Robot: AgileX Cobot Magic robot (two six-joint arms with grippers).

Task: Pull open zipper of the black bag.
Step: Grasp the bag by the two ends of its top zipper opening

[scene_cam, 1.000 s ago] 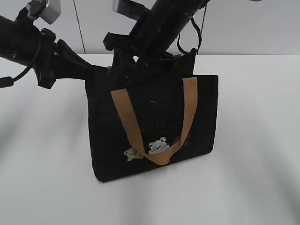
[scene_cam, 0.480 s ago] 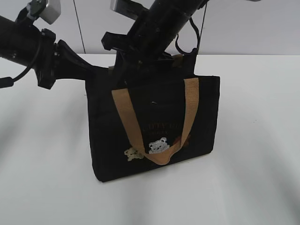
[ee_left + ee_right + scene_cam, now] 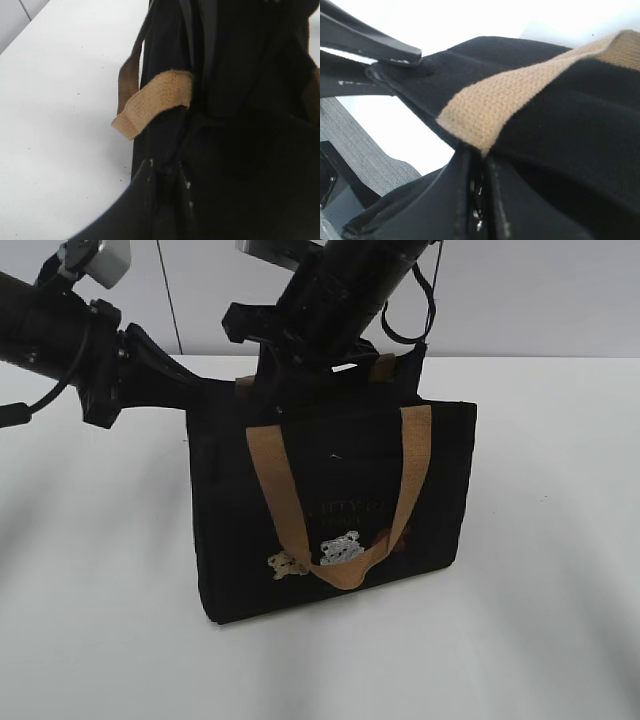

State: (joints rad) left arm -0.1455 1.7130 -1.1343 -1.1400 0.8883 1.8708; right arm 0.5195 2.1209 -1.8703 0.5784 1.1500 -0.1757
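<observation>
Standing upright on the white bench (image 3: 90, 620) is one black bag (image 3: 330, 520), with two robot arms reaching to its top edge. Two tan webbing handles can be counted: the front handle (image 3: 345, 540) hangs down the near face in a U, and only two short pieces of the rear handle (image 3: 385, 365) peek out, one on each side of the right gripper. Three small bear patches (image 3: 338, 548) sit low on the front, one white, one tan and one brown, under faint gold lettering. The bag is boxy, dark fabric, its top rim hidden beneath the arms in the exterior view.

The left gripper (image 3: 167, 172) has its fingers pressed nearly together on the bag's end, with black fabric pinched between them; a tan strap end (image 3: 155, 102) lies just beyond them in the left wrist view. The right gripper (image 3: 477, 200) also has its fingers drawn close together, down at the bag's top edge just below where a tan strap crosses the fabric. A few shiny glints show in the narrow slit between its fingers, which may be the zipper (image 3: 476, 197) pull, but the view is too dark and close to tell whether it is gripped.
</observation>
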